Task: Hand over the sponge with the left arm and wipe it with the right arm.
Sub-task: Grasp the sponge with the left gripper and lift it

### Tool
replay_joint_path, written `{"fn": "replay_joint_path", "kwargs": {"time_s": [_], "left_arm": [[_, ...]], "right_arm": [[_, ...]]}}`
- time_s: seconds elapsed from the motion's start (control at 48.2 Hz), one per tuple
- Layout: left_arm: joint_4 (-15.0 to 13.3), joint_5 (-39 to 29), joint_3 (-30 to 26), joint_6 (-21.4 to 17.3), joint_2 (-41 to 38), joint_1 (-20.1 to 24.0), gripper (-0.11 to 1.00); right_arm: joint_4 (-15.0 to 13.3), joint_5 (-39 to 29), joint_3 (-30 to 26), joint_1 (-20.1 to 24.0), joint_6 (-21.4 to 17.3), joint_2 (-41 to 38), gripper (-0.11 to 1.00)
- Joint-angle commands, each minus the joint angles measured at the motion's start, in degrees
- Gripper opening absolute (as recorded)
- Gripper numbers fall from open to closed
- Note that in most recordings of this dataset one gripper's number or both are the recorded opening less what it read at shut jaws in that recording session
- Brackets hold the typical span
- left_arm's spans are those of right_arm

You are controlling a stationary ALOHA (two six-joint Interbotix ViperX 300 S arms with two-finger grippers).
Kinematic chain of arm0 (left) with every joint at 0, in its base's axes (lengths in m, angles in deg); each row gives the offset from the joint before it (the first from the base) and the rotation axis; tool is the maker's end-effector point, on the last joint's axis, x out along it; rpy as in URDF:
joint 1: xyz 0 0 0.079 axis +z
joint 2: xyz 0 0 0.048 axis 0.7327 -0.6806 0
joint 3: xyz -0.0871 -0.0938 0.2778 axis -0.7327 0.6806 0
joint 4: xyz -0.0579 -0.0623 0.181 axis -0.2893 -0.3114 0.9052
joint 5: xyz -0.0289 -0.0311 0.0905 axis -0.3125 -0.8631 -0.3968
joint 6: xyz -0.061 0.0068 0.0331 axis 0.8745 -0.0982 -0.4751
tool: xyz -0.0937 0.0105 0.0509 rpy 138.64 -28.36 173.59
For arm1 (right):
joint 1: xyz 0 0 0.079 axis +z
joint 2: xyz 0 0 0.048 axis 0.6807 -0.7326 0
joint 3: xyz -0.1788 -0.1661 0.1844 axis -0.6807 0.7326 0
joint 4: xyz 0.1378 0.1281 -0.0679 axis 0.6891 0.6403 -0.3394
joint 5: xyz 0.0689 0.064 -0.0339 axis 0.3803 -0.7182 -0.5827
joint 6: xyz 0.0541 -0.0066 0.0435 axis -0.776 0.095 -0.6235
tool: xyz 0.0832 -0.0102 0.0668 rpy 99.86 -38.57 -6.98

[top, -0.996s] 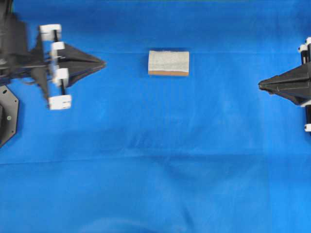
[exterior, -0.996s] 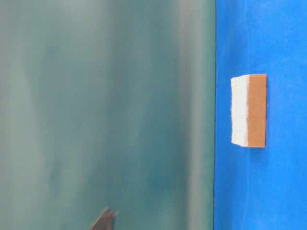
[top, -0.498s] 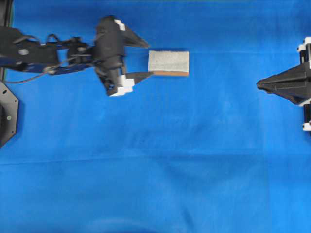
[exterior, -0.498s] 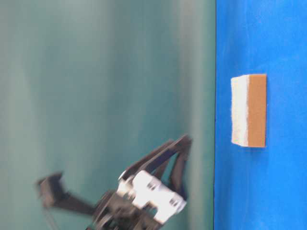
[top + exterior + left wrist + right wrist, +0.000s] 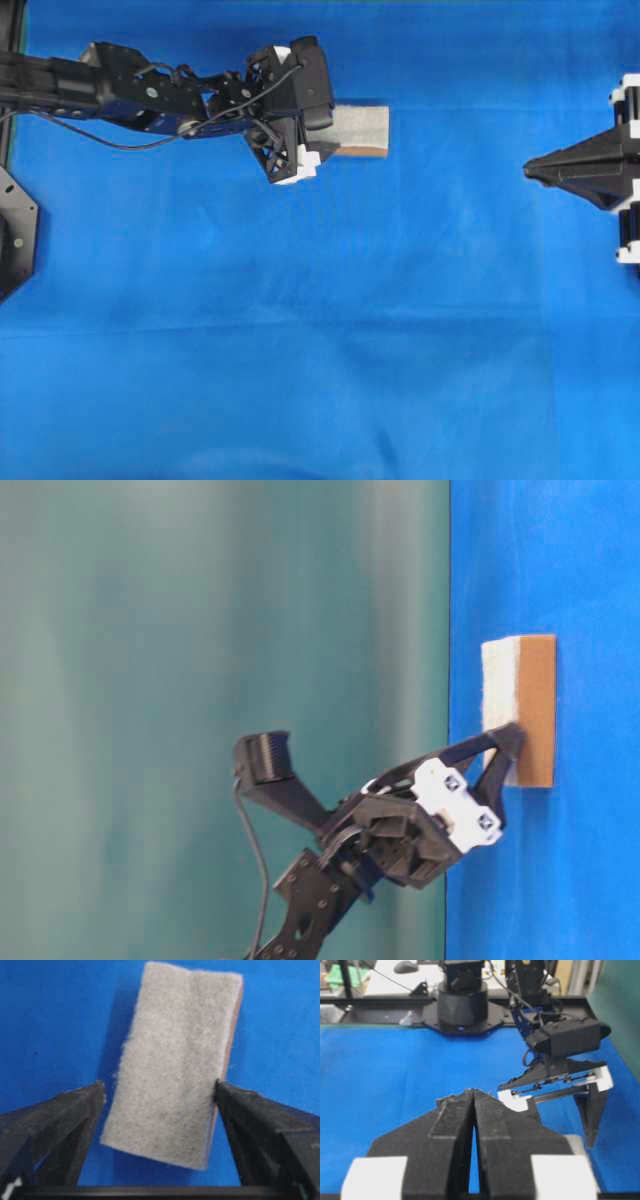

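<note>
The sponge, pale grey on top with an orange-brown edge, lies flat on the blue cloth at the back centre. My left gripper is down over its left end, open, with one finger on each long side. In the left wrist view the sponge sits between the fingers; the right finger touches its orange edge and the left finger stands a little off. From table level the fingertips reach the sponge. My right gripper waits at the right edge, shut and holding nothing.
The blue cloth covers the whole table. A black arm base sits at the left edge. The left arm's base stands across the table in the right wrist view. A teal wall fills the table-level background.
The left arm swung in from the left edge, opened its jaws and came down around the sponge's left end. The sponge and the right gripper stayed put.
</note>
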Motion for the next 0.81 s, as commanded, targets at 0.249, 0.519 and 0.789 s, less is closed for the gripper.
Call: {"fn": "replay_joint_path", "kwargs": {"time_s": [0.249, 0.519, 0.789], "left_arm": [[0.1, 0.3, -1.8, 0.0, -2.3, 0.7, 0.94], [-0.1, -3.3, -2.4, 2.7, -1.3, 0.9, 0.71], [-0.3, -6.0, -2.1, 2.9, 3.8, -2.1, 0.38]], "right_arm": [[0.1, 0.0, -0.8, -0.9, -0.1, -0.4, 0.0], [0.1, -0.1, -0.9, -0.8, -0.1, -0.5, 0.0], [0.1, 0.0, -0.8, -0.8, -0.1, -0.9, 0.0]]}}
